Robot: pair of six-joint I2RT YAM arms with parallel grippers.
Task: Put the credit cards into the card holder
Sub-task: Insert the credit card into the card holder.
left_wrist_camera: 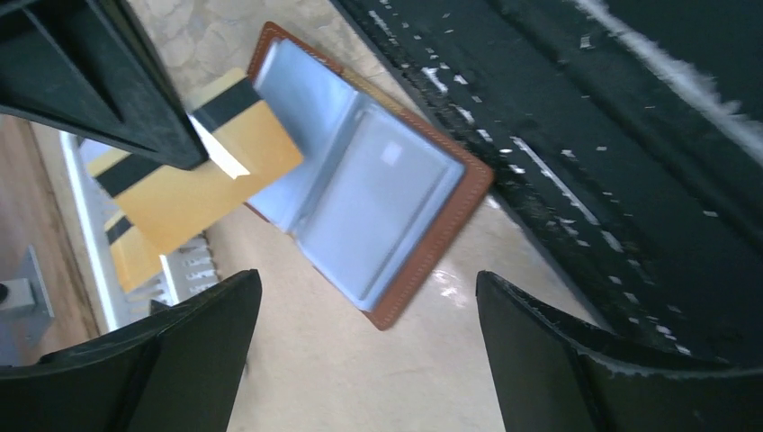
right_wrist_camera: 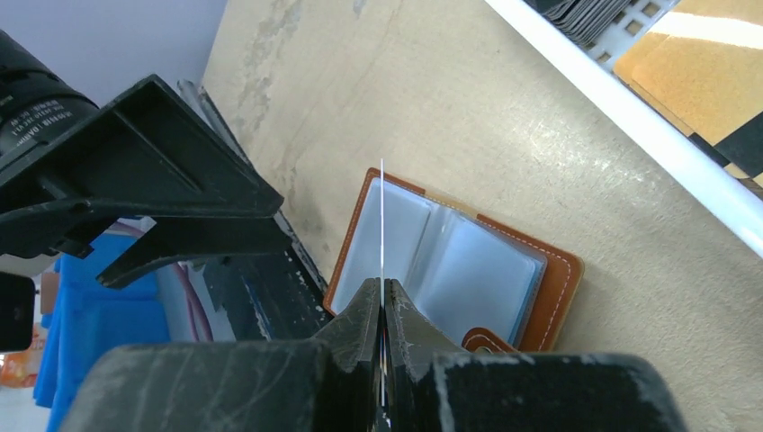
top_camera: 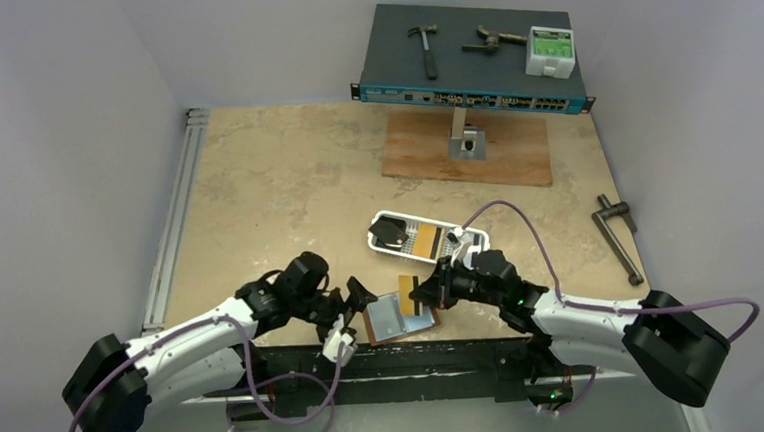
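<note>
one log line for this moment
left gripper open, empty | right gripper shut on yellow card | card holder open, flat | yellow card not inserted

Open bench (top_camera: 287,202) lies beyond the card holder (top_camera: 400,318); the left tool (top_camera: 350,316) flanks it, the right tool (top_camera: 425,295) hangs a yellow card (left_wrist_camera: 207,184) over it, and a tray (top_camera: 480,238) stands behind.

Stitched leather card holder (left_wrist_camera: 447,216), glossy plastic sleeves (right_wrist_camera: 450,261), smooth plastic credit card (left_wrist_camera: 216,180)

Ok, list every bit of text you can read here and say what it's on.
Nothing reads clearly.
White lettering on the black cylinder: too blurred.
Green label on the white box: too small.
Markings on the blue-fronted switch: too small.
</note>
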